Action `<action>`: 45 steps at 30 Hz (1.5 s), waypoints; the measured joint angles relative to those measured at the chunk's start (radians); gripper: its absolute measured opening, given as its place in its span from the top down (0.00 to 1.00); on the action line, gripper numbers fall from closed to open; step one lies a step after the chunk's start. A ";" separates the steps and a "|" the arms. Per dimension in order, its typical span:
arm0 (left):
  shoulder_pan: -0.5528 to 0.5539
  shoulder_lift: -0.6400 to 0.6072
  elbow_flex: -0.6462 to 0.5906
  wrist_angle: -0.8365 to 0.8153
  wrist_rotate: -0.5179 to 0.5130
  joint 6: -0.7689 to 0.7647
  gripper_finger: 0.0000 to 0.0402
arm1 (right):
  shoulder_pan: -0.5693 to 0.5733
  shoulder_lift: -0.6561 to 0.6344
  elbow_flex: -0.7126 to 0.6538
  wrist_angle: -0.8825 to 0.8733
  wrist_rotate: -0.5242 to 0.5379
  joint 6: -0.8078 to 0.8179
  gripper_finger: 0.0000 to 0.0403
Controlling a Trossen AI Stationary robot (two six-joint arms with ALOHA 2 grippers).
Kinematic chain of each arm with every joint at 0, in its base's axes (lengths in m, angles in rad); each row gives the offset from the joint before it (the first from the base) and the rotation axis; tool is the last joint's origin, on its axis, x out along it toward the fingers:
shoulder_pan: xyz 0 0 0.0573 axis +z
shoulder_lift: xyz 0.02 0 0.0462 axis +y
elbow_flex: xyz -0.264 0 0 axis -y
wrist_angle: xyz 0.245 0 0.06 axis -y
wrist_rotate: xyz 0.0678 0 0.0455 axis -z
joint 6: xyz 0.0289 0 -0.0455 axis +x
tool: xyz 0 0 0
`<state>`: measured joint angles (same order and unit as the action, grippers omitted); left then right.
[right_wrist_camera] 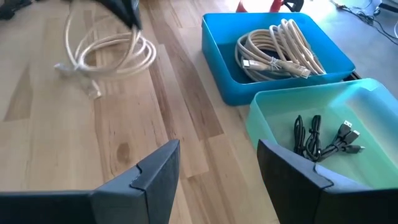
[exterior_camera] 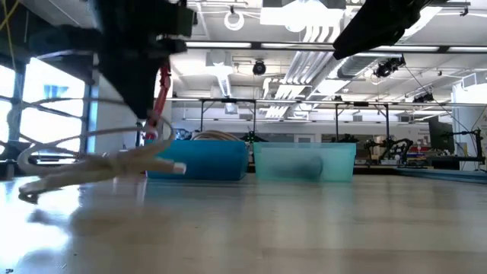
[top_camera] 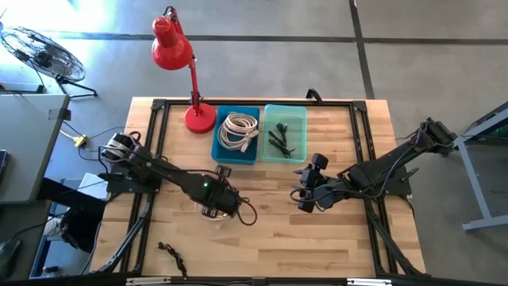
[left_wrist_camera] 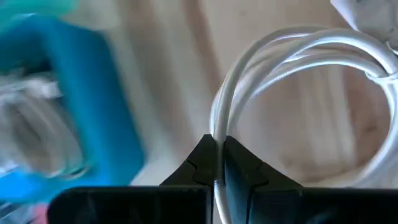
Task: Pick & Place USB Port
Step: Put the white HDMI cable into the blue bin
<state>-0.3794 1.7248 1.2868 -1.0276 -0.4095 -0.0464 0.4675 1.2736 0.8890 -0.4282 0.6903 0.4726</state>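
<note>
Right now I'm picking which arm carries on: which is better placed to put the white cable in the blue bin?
Left. The left gripper already pinches the white cable beside the blue bin; the right gripper is open, empty.

Robotics lab: exposed ceiling ducts [exterior_camera: 319, 34], concrete floor [top_camera: 254, 56] around the wooden workbench [top_camera: 262, 238], further arm rigs [exterior_camera: 396, 144] behind it.

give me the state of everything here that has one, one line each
left gripper: jaws shut on the white cable
white cable: coiled, lifted off the table, apart from both bins
right gripper: jaws open, holding nothing, near the teal bin
blue bin: holds a coil of white cables
teal bin: holds black cables
red lamp: standing upright beside the blue bin
black cable: lying loose on the table's front edge
</note>
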 joint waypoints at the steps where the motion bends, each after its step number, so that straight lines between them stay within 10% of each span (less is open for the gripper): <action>1: 0.000 0.000 0.033 -0.044 -0.021 0.000 0.98 | 0.000 0.000 0.000 0.000 0.002 -0.001 0.48; 13: 0.003 -0.003 0.471 -0.510 -0.395 0.040 0.98 | 0.000 0.000 0.000 -0.036 0.033 -0.007 0.48; 22: 0.138 -0.005 0.707 -0.531 -0.523 0.253 0.98 | 0.000 0.000 0.000 -0.043 0.040 -0.009 0.48; 45: 0.672 -0.005 0.477 -0.205 -0.094 0.592 0.98 | 0.000 0.000 -0.042 -0.028 0.033 0.025 0.48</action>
<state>0.2924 1.7199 1.7641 -1.2324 -0.5035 0.5461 0.4672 1.2736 0.8468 -0.4565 0.7228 0.4973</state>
